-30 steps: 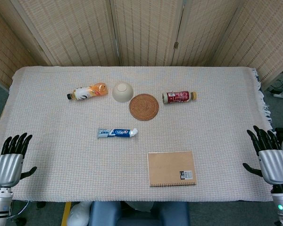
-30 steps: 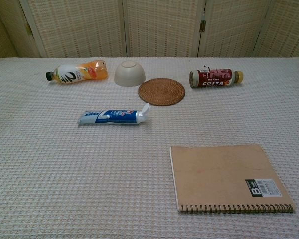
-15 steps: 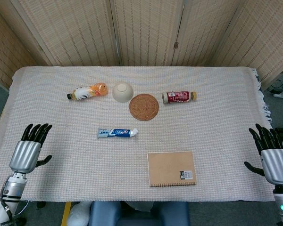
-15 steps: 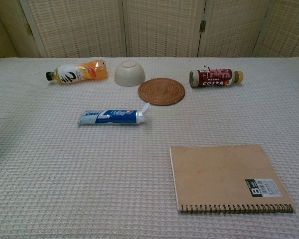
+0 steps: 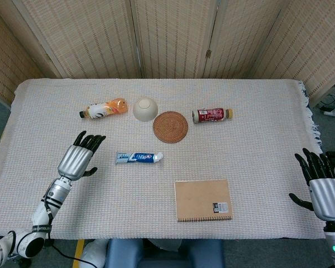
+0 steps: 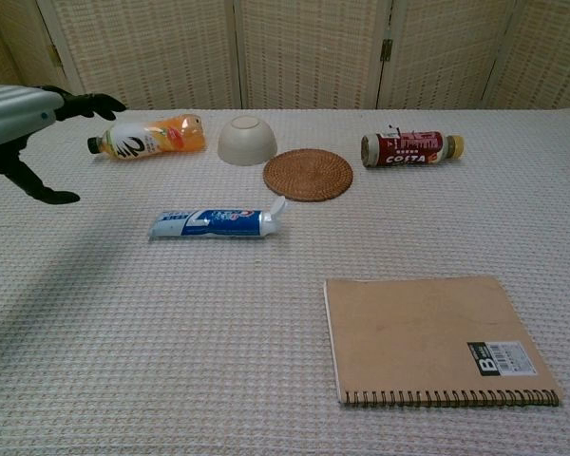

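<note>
My left hand point(image 5: 80, 157) hovers over the cloth with its fingers spread and nothing in it, just left of a blue-and-white toothpaste tube point(image 5: 138, 158). In the chest view the left hand point(image 6: 24, 122) enters at the upper left, near the tube point(image 6: 218, 222). My right hand point(image 5: 322, 187) stays at the table's right edge, fingers apart and empty, and only the head view shows it. A brown spiral notebook point(image 5: 203, 199) lies at the front centre.
At the back lie an orange bottle point(image 5: 104, 108) on its side, an upturned cream bowl point(image 5: 145, 108), a round woven coaster point(image 5: 170, 127) and a red-labelled bottle point(image 5: 211, 115) on its side. A woven cloth point(image 5: 257, 139) covers the table; folding screens stand behind.
My left hand has come down a little from the table's front-left edge and travelled right and forward to beside the toothpaste tube. The right hand has barely shifted. No object moved.
</note>
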### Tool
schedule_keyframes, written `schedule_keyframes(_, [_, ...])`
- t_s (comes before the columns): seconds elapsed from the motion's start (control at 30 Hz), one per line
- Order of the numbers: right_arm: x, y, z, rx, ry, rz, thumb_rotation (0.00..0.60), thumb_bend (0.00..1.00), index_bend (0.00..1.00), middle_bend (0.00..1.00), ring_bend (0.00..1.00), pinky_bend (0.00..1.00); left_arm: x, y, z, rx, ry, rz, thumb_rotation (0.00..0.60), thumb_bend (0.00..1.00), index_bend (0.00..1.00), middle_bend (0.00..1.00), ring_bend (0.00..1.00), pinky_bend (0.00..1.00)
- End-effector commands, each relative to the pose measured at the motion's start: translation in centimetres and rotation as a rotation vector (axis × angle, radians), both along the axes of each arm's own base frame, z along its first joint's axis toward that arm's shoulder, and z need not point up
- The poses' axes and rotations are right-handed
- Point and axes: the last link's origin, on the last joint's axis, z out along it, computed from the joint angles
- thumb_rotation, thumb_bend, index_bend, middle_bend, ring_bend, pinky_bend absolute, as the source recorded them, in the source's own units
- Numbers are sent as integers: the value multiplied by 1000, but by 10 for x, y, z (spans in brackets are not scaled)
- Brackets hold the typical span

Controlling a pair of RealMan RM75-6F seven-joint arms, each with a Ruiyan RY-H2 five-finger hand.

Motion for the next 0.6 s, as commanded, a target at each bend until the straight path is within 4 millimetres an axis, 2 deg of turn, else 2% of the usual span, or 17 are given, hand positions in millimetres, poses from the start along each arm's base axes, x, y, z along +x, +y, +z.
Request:
schedule_keyframes(0.03, [0,0,1,-3,0,-2,600,138,0,0,0,0,9,15,-18,-30,11,19,600,289,117,164,163,44])
schedule_keyframes(0.43, [0,-1,0,6,-1,-1,600,138,0,0,0,0,45,29,-73,-109,53,30,600,347,175,221,210,88])
schedule_keyframes(0.6, [-2,0,0,5,-3,-9,600,137,0,0,0,0,54,34,-92,-125,60,59,600,369,228,269,249,127])
